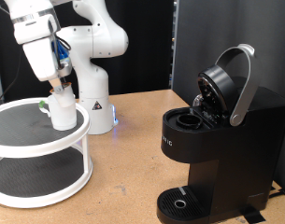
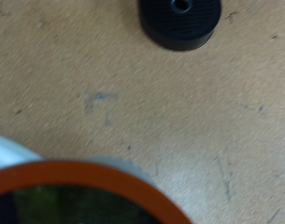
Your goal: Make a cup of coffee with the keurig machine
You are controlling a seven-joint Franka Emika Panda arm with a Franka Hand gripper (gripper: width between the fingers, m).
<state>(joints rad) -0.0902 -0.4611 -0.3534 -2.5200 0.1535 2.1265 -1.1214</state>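
White two-tier stand (image 1: 30, 149) bears cup (image 1: 63, 112) under tool (image 1: 58, 87).

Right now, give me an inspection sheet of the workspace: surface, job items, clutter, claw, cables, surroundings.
Surface: tan wooden table, scuffed, faint marks in the wrist view.
Mug: white, on the top tier of the rack, at the exterior view's left.
Keurig: black, lid raised, pod chamber exposed; drip tray bare.
Clutter: small green item at the mug's handle, unclear what.
Claw: down at the mug's rim; grasp not clear.
Cables: bundle on the arm above the claw.
Surroundings: white robot base, dark panel behind the Keurig.
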